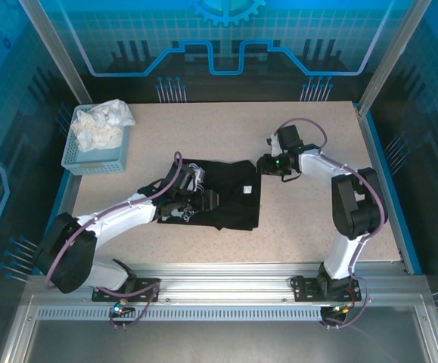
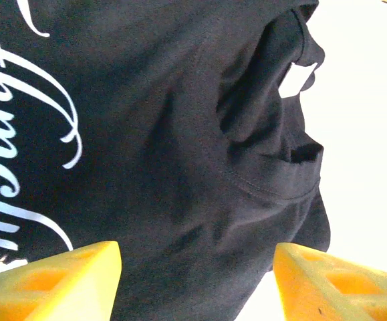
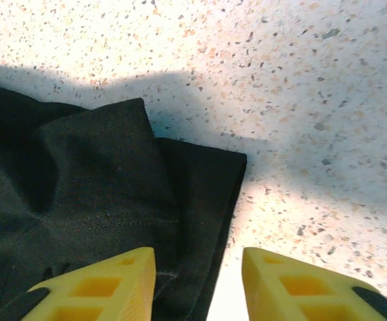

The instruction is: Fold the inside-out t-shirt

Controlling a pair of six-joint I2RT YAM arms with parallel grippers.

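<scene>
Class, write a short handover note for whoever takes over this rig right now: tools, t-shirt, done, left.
Left tool: open, just above the t-shirt, holding nothing.
Right tool: open, at the t-shirt's far right corner, holding nothing.
T-shirt: middle of the table, layers doubled at that corner.
Done: partly folded, it seems.
Left: finish the folds and flatten.

I see the t-shirt point(image 1: 234, 203) lying flat on the surface point(image 1: 226, 128), near its middle. Well behind and to the left of the t-shirt sits a basket point(image 1: 94, 162) with a cloth point(image 1: 101, 125) in it. My left fingers point(image 2: 53, 281) hang over the t-shirt's middle. My right fingers point(image 3: 99, 287) straddle its far right corner, one over fabric, one over bare surface.
</scene>
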